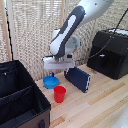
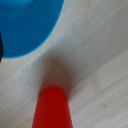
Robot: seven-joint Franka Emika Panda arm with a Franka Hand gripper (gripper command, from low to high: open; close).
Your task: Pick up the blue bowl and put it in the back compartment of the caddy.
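Nearest the exterior camera sat the large black soft-sided caddy (image 1: 20, 100), its divider splitting it into compartments. Beyond it, I noted the small round bright-blue plastic bowl (image 1: 50, 81) on the pale wooden table (image 1: 100, 105), beside the red plastic cup (image 1: 60, 93) and flat dark-blue book (image 1: 77, 79). My gripper (image 1: 56, 71) hovered above the bowl; it was open. On the wrist view, bowl (image 2: 27, 25) and cup (image 2: 51, 110) appeared blurred.

A wooden table (image 1: 100, 100) holds everything; the caddy (image 1: 20, 95) sits at the exterior view's left; just to its right lies the bowl (image 1: 50, 81), with the cup (image 1: 60, 93) in front of it; a book (image 1: 77, 79) lies right of the bowl; a boxy machine (image 1: 110, 52) stands far right, behind; the gripper (image 1: 59, 67) hangs above the bowl.
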